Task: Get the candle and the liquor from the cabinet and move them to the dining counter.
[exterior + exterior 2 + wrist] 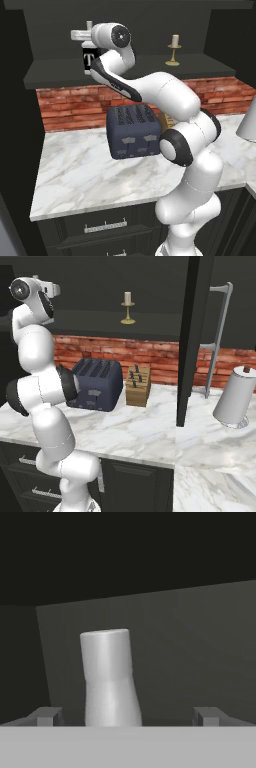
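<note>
Two things wait on the dark shelf of the cabinet [60,75] for you: the liquor [89,59] at the left end and the candle [174,49] well apart from it toward the right. Your claw [127,716] is up at the bottle, jaws spread wide and holding nothing; in the hand view the pale neck and stopper stand upright between the two fingertips [47,716], with clear space on either side.

Judge the liquor as the heavier, trickier piece. It looks like glass: rigid, smooth, probably slippery, and breakable if it drops onto the marble table [75,170] below. The neck is round and widens toward the bottom, so a pinch there could slide or let the body swing. The square black body gives you flat, parallel faces, and you would likely get a surer hold by taking it across those, just under the shoulder, with the bottle kept upright.

The candle should be light, but top-heavy in its own way: a short wax stub in a slim golden stick on a flared base. Wax is soft and may mark, so take the metal stem, not the stub.

Mind the toaster [133,131] and knife block [137,386] directly beneath the shelf when you draw anything out.
</note>
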